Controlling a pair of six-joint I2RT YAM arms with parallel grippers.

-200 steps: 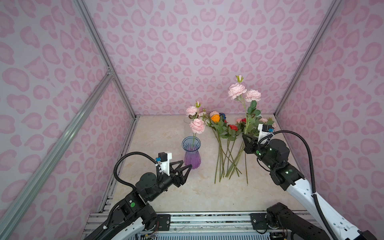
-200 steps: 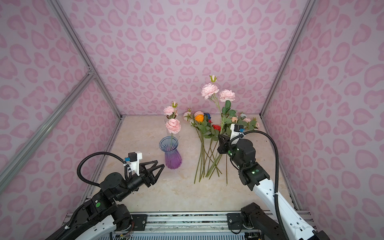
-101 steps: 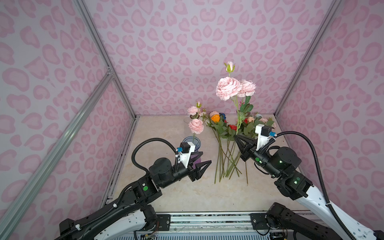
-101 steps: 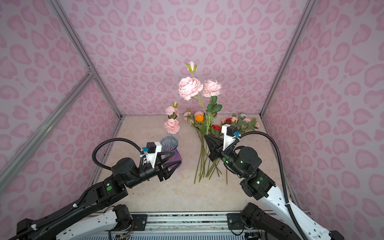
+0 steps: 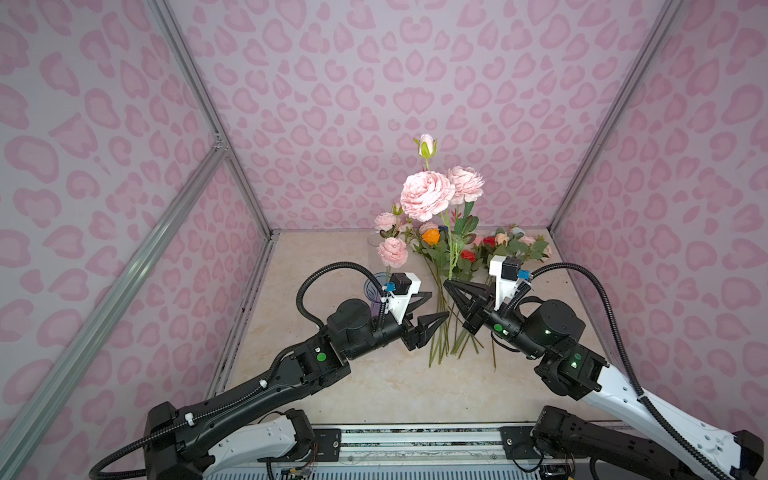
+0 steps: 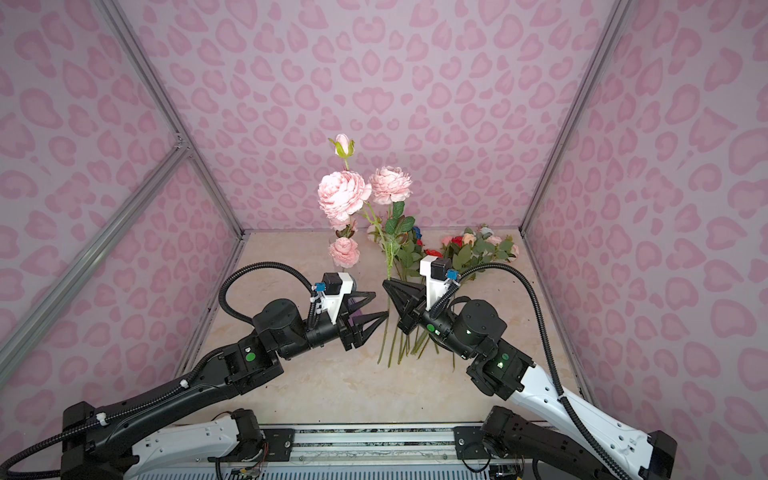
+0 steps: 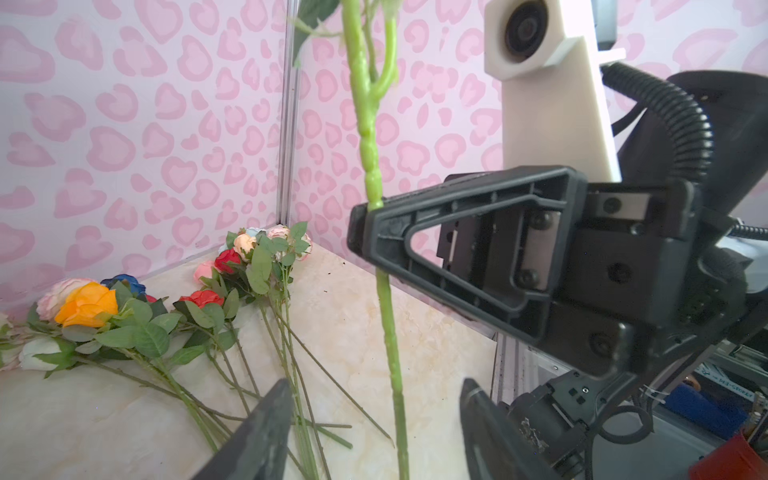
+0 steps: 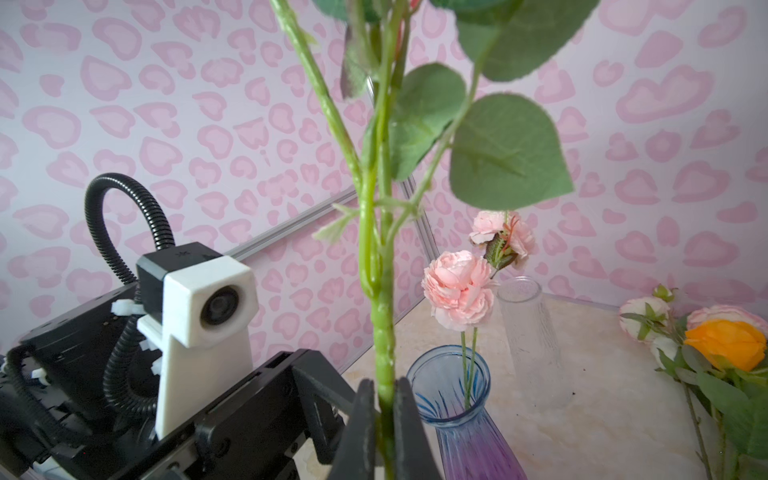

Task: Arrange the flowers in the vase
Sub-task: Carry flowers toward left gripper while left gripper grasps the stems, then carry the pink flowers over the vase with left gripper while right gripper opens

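My right gripper is shut on the green stem of a tall pale pink flower spray, held upright above the table. The left gripper is open, and its fingers stand on either side of the lower stem without touching it. The blue and purple vase stands just behind the left wrist and holds two pink flowers. More flowers, orange, red, blue, white and pink, lie on the table behind my right gripper.
A clear glass vase stands near the back wall, behind the coloured one. Pink patterned walls close in the back and both sides. The loose stems fan out towards the front, under both grippers.
The right arm has lifted the pink spray higher and carried it left. The left arm has risen and swung right, from beside the vase to the stem's lower part.
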